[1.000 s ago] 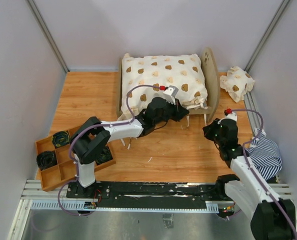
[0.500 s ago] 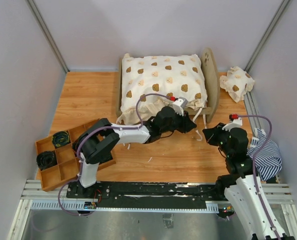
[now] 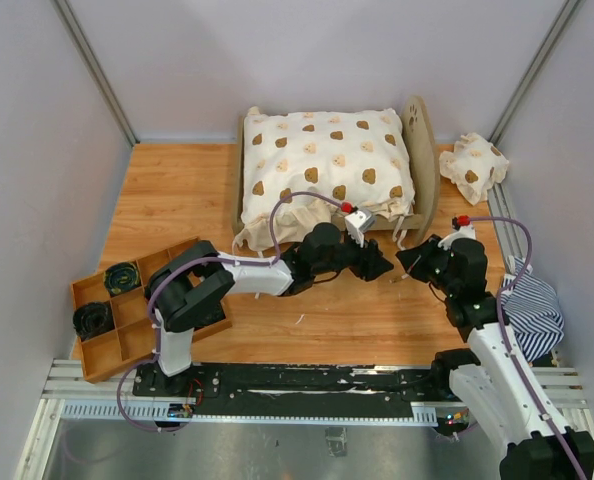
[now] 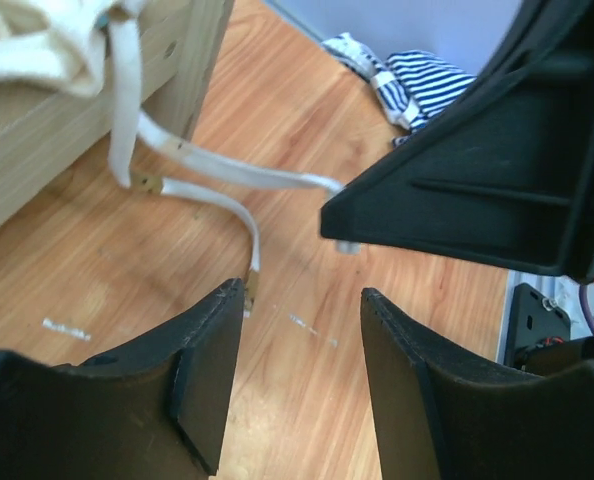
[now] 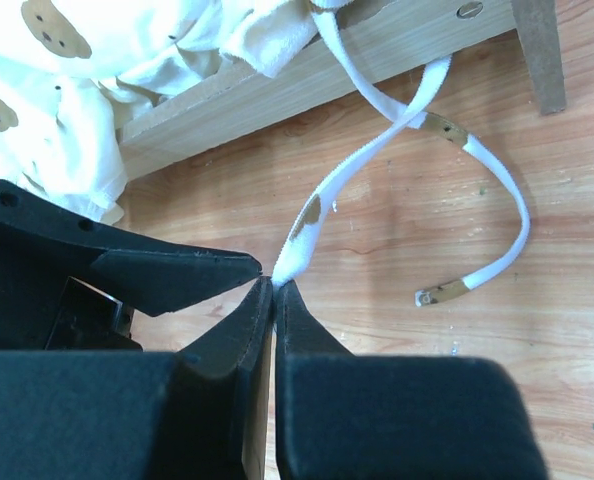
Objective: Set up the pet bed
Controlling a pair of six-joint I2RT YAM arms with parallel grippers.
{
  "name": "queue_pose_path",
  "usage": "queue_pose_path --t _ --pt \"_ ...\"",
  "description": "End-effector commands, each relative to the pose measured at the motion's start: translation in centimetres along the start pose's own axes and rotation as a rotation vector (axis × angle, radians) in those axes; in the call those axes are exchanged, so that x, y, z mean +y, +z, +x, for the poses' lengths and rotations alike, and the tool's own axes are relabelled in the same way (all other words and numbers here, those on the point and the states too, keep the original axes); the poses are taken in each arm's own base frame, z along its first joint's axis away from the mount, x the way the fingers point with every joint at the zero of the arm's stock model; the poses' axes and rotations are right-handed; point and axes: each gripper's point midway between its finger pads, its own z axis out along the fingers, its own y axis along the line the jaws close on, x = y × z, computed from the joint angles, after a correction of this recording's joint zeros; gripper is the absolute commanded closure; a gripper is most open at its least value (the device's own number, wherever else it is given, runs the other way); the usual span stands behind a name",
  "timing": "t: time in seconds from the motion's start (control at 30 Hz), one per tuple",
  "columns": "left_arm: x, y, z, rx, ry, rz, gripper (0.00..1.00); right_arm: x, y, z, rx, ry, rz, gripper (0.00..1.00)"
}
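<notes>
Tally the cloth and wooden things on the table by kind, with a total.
Bear-print cloth pieces: 2 (cover on the bed, small pillow)
Striped cloth: 1
Wooden bed frame: 1
Wooden compartment tray: 1
Total: 5

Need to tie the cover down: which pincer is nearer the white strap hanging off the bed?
Right. The right pincer is shut on the strap; the left pincer is open just beside it, holding nothing.
</notes>
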Motion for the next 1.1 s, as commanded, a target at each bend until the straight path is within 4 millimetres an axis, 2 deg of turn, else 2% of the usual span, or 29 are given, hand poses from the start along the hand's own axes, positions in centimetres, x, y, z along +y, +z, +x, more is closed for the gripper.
queue_pose_path --t 0.0,0.27,0.57,0.7,0.83,0.93,1.0,1.07 --pt "-2.3 0.9 -3.3 -0.085 0.104 0.106 0.45 1.2 0.0 -2.3 -0.072 0.046 -0.024 1.00" --pt "-3.2 2.1 -3.2 -0.076 0.095 0.155 0.44 0.6 0.6 -2.1 -0.062 0.060 0.001 1.00" --pt "-2.9 2.8 -2.5 -0.065 0.088 0.151 0.44 -0.1 0.5 -2.0 -0.089 0.090 0.023 1.00" --pt "-2.2 3.0 -2.7 -0.078 0.076 0.107 0.46 0.3 0.4 -1.5 -0.068 0.091 0.001 1.00" --pt "-1.8 3.0 -3.3 -0.102 0.058 0.071 0.59 0.2 0.2 -0.5 -0.044 0.097 -0.012 1.00" --pt "-2.1 2.9 -4.0 -0.124 0.048 0.076 0.81 -0.6 0.2 0.2 -0.036 0.087 0.005 0.98" --pt "-2.1 2.7 -4.3 -0.135 0.046 0.071 0.98 -0.8 0.1 0.5 -0.028 0.075 0.005 0.91" --pt "-1.7 2.5 -4.2 -0.145 0.038 0.056 1.00 -0.9 0.0 0.5 -0.029 0.034 0.008 0.84"
